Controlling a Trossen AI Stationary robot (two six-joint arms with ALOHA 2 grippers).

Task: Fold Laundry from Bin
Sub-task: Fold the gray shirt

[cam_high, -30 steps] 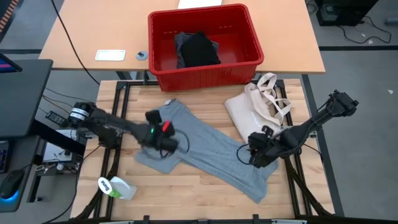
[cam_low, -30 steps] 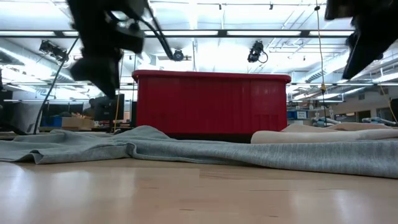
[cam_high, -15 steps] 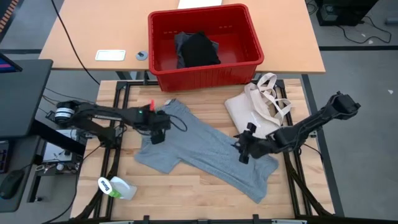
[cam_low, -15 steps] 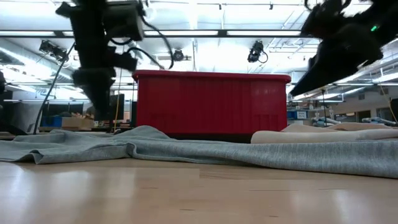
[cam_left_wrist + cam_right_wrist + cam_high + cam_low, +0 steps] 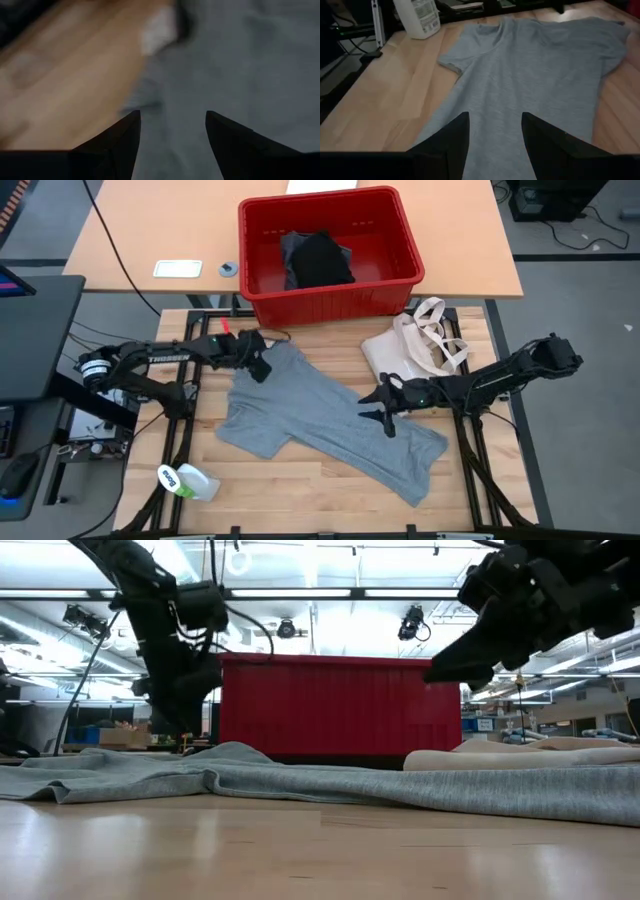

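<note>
Altogether one grey T-shirt [image 5: 330, 425], one red bin [image 5: 330, 252]

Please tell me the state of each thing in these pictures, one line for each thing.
Grey T-shirt: spread out on the table, unfolded.
Red bin: upright, dark garments inside.
Tote bag: lying crumpled beside the T-shirt.
Left gripper: open, empty, above the T-shirt.
Right gripper: open, empty, above the T-shirt.
</note>
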